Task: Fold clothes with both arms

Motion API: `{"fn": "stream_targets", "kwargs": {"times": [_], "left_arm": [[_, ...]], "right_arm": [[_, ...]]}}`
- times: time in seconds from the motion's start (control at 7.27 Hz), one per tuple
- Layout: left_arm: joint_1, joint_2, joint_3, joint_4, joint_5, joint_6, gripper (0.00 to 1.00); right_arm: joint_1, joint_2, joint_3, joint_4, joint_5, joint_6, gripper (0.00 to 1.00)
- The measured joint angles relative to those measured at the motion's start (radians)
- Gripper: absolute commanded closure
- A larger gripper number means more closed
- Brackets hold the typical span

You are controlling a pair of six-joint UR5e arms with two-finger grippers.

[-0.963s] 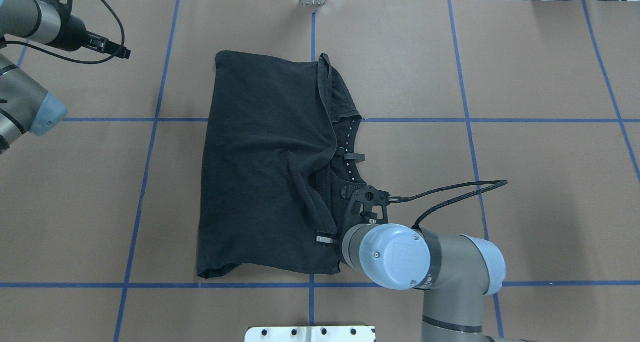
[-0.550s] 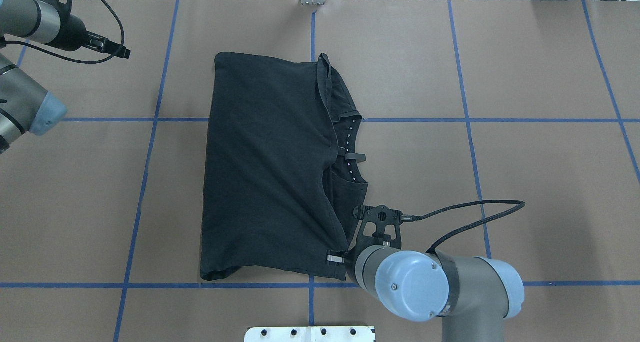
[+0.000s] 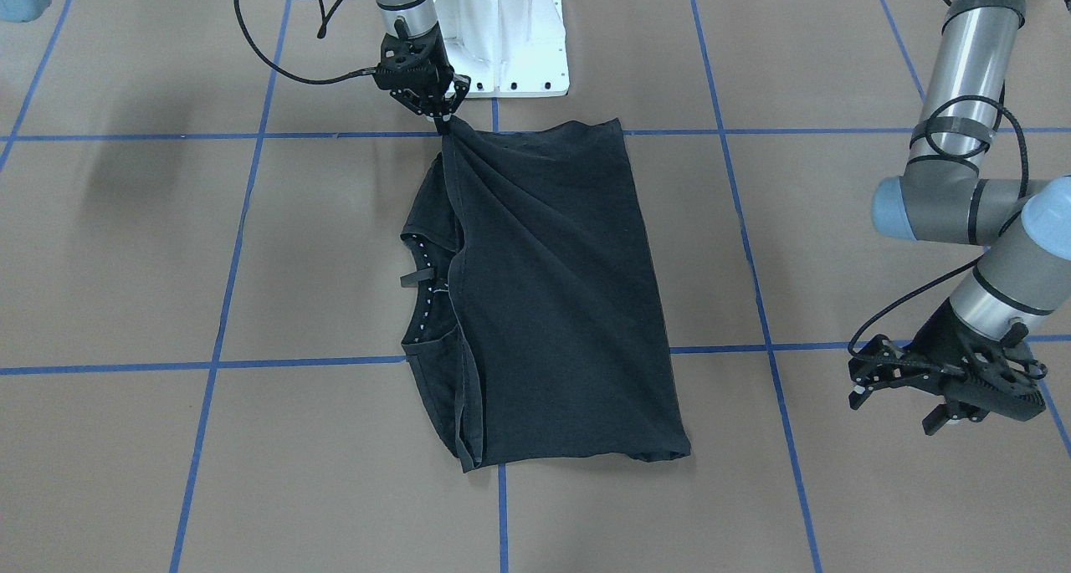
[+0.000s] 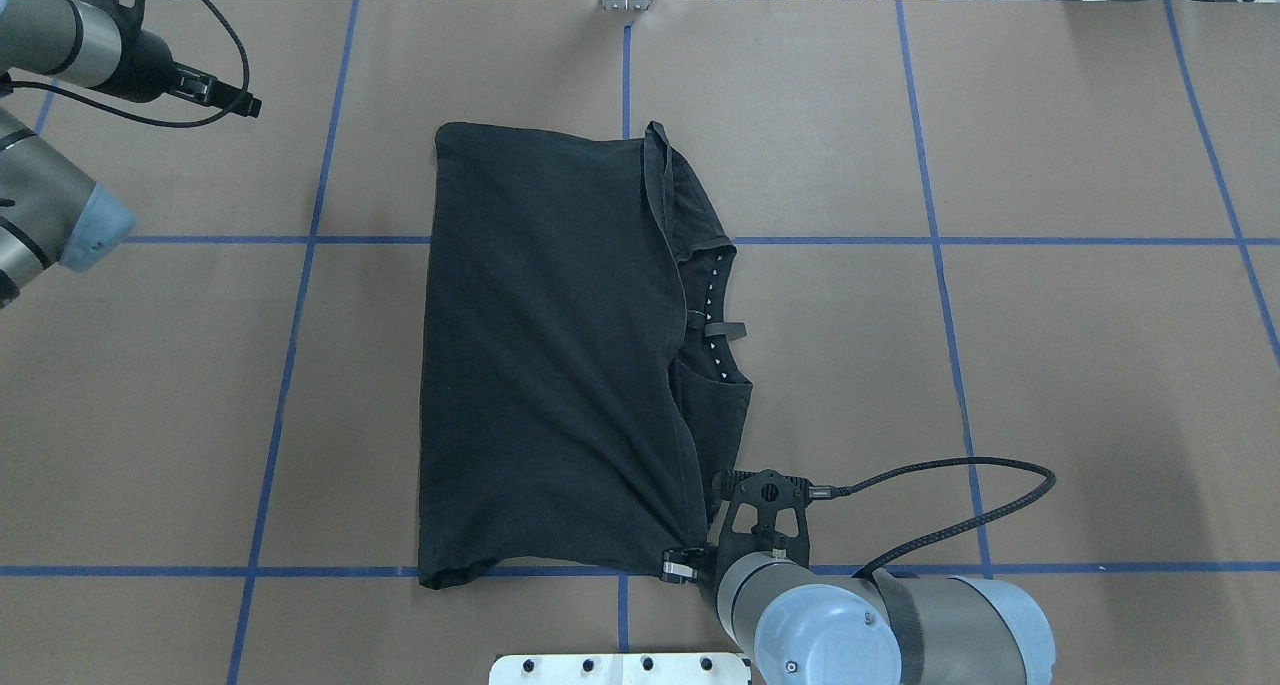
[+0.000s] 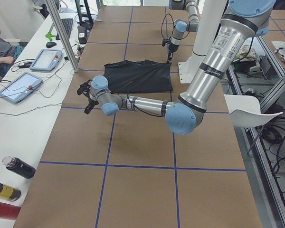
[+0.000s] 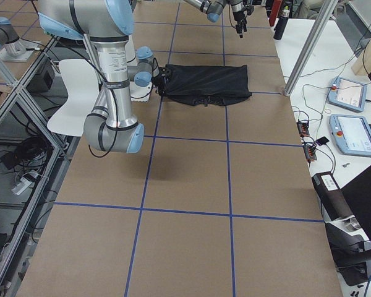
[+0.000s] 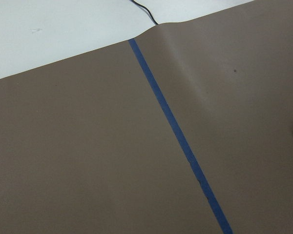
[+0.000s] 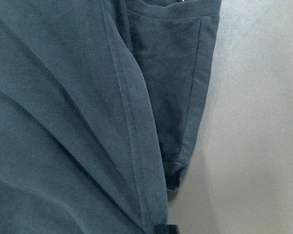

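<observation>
The black T-shirt (image 4: 550, 345) lies folded on the brown table, plain side up, collar and a sleeve showing at its right edge. No print shows. My right gripper (image 4: 690, 563) is shut on the shirt's near right corner, by the near blue tape line. In the front-facing view the right gripper (image 3: 442, 120) pinches that corner and the T-shirt (image 3: 552, 289) fans out from it in taut creases. The right wrist view shows the T-shirt's folds and seams close up, with bare table beside them. My left gripper (image 3: 891, 399) is open and empty, well off the shirt; the overhead view has it (image 4: 245, 105) at the far left.
The white pedestal base (image 3: 502, 38) stands just behind my right gripper. Blue tape lines (image 4: 300, 240) grid the table. Beyond the far edge are tablets (image 5: 19, 88), a metal post (image 5: 61, 33) and bottles (image 5: 19, 167).
My right gripper has pulled the shirt corner toward the robot's base. The bunched folds have flattened and the whole shirt has slid a little that way. The left arm has not moved.
</observation>
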Motion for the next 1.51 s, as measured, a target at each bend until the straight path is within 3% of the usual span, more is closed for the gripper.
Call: {"fn": "stream_targets", "kwargs": {"times": [0.28, 0.55, 0.96, 1.24, 1.51], "left_arm": [[0.000, 0.000, -0.006, 0.000, -0.001, -0.009, 0.00], [0.009, 0.019, -0.067, 0.003, -0.011, -0.108, 0.00], [0.150, 0.199, -0.380, 0.004, -0.018, -0.427, 0.00], [0.338, 0.324, -0.611, 0.004, 0.070, -0.673, 0.00], [0.570, 0.386, -0.730, 0.005, 0.271, -0.903, 0.00]], "right_arm": [[0.054, 0.010, -0.002, 0.000, 0.023, -0.018, 0.00], [0.196, 0.034, -0.004, -0.001, 0.152, -0.074, 0.00], [0.359, 0.043, -0.011, -0.004, 0.298, -0.177, 0.00], [0.411, 0.043, -0.014, -0.004, 0.357, -0.213, 0.00], [0.434, 0.043, -0.018, -0.002, 0.377, -0.227, 0.00]]}}
